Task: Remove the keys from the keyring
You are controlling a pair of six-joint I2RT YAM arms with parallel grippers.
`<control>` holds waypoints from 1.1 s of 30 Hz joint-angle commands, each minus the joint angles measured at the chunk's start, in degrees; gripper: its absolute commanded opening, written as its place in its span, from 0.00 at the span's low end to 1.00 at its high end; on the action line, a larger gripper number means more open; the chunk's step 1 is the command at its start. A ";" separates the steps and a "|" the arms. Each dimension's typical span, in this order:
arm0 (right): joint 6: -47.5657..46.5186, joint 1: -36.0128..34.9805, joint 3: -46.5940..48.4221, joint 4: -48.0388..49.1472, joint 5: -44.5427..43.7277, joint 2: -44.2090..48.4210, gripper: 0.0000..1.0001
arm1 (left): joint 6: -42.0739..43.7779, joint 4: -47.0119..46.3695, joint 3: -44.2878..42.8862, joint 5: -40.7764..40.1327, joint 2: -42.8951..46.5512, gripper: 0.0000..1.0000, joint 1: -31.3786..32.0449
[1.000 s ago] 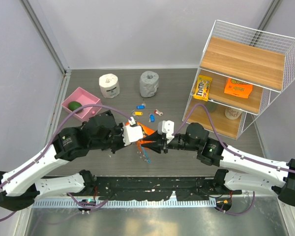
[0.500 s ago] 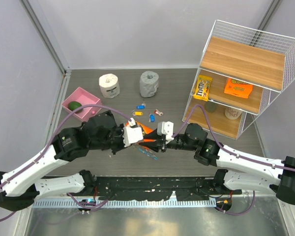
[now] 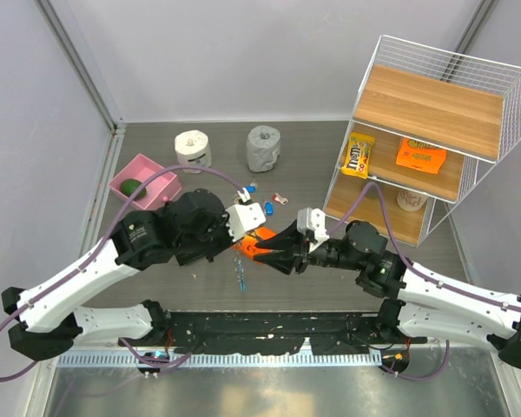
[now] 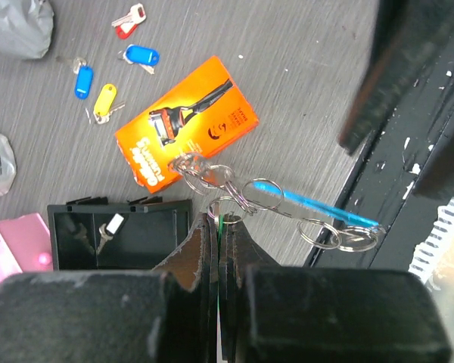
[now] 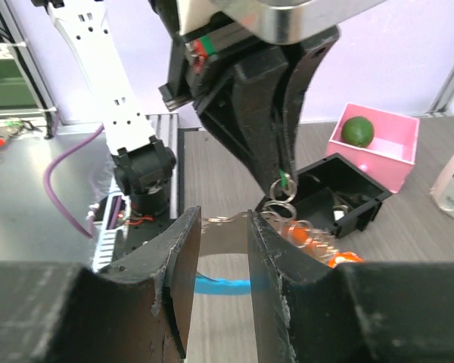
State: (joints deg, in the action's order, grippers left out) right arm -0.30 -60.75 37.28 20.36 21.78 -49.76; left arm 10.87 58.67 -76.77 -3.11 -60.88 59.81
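Clamping left hand (image 4: 221, 221) shut on keys (image 4: 210, 175) above orange box (image 4: 188, 121); holding narrowly parted right hand (image 5: 223, 227) near keyring, still empty; next, probably pulling apart.

The table (image 3: 313, 156) is evenly, brightly lit; soft shadows are cast beside the orange box (image 4: 185, 121); foreground below it is blurred.

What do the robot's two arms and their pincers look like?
Both the left arm and right arm have smooth white shells with chunky black joints. A thin purple cable loops along each. A small white box sits at each wrist. The left gripper and right gripper are matt black, each with two flat, tapering fingers.
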 commanded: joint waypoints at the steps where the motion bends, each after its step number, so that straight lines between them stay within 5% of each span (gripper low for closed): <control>1: 6.01 -2.35 -0.36 2.05 0.98 -0.16 0.36 | -4.28 1.71 -4.35 -3.30 -1.78 0.00 -0.13; 21: 4.25 -5.96 1.30 3.28 -1.91 -6.14 0.36 | -14.13 9.61 -13.14 -6.47 -10.66 0.00 -0.13; 33: -3.74 -5.96 -0.45 4.85 -17.82 -9.74 0.34 | -14.57 9.62 -13.40 -2.07 -9.52 0.00 -0.22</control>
State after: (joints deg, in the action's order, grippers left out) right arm 0.14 -66.37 36.53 19.99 10.98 -59.31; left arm -2.87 68.75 -88.09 -7.33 -72.03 59.81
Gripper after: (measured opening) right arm 0.344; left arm 0.036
